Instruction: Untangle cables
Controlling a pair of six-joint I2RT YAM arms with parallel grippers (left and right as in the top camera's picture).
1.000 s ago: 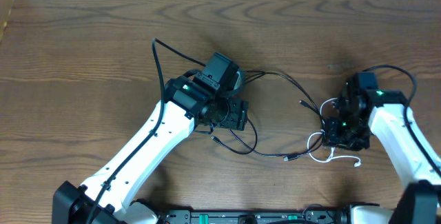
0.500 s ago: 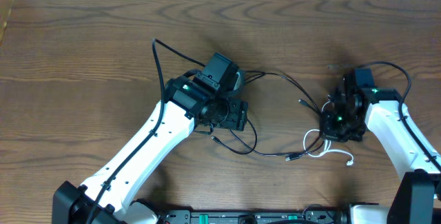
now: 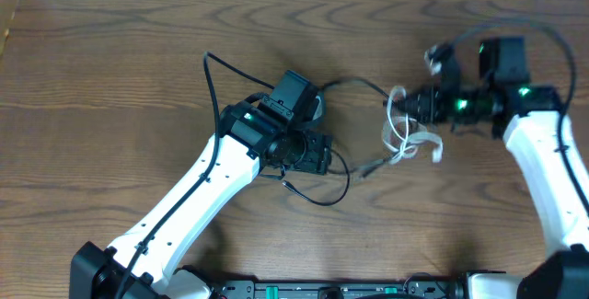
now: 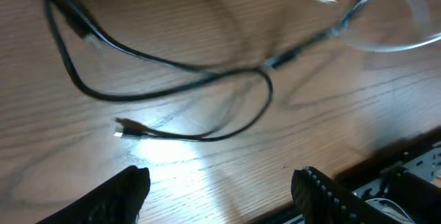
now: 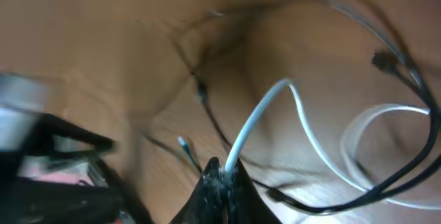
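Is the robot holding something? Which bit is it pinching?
The right gripper pinches the white cable somewhere along its thin cord. The left gripper is open and holds nothing.

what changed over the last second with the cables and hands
The right hand closed on the white cable and swung toward the far side of the table, dragging the white loops and part of the black cable along. The left hand stayed open above the black cable's near loop, unmoved.
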